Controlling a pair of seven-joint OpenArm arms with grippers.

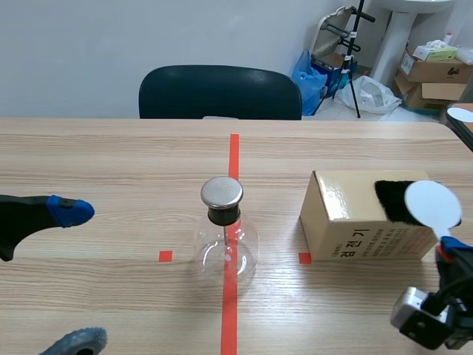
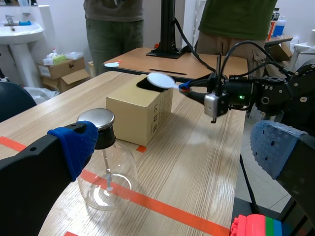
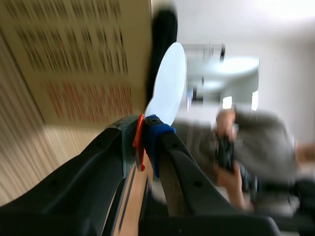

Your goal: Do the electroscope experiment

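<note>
The electroscope, a clear glass flask [image 1: 225,248] with a round metal cap [image 1: 222,192], stands on the red tape line at mid-table; it also shows in the left wrist view [image 2: 106,172]. To its right lies a cardboard box [image 1: 355,222] with a black furry patch [image 1: 392,201] on top. My right gripper [image 1: 447,248] is shut on the orange handle [image 3: 140,142] of a paddle whose white disc [image 1: 432,205] hangs over that patch at the box's right end. My left gripper [image 1: 74,277] is open, left of the flask and apart from it.
A dark chair [image 1: 219,92] stands behind the table's far edge. Cartons [image 1: 432,70] and bags sit on the floor at back right. Beyond the table, in the left wrist view, two people [image 2: 113,29] stand by a second small table [image 2: 162,61].
</note>
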